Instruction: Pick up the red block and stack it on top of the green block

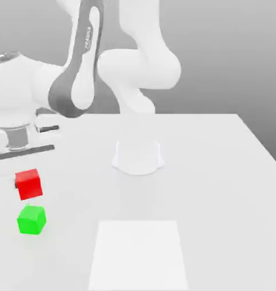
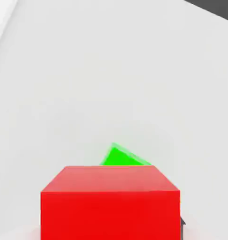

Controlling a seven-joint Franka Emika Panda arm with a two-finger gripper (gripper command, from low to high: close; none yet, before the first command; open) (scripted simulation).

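At the exterior view's left, the red block [image 1: 29, 183] is held above the table [image 1: 220, 170], just over and slightly far of the green block [image 1: 32, 220]. The two cubes are close but apart; a narrow strip of table shows between them in this view. The green block rests on the table surface, turned so one flat face faces the near side.

The arm's white links [image 1: 137, 68] rise from a round base [image 1: 138, 157] at the table centre and reach across to the left, ending at the hand body [image 1: 15, 122] above the red block. A dark bar [image 1: 24, 152] lies under the hand. The fingers are closed on the red block.

From the hand view, the red block [image 2: 110, 204] sits immediately in front of the camera, and a corner of the green block [image 2: 121, 157] shows beyond its upper edge.

A pale square patch [image 1: 138, 254] lies on the near centre of the table. The table's right half is open, and its far and right edges are unobstructed. Both cubes sit near the left border of the exterior view.
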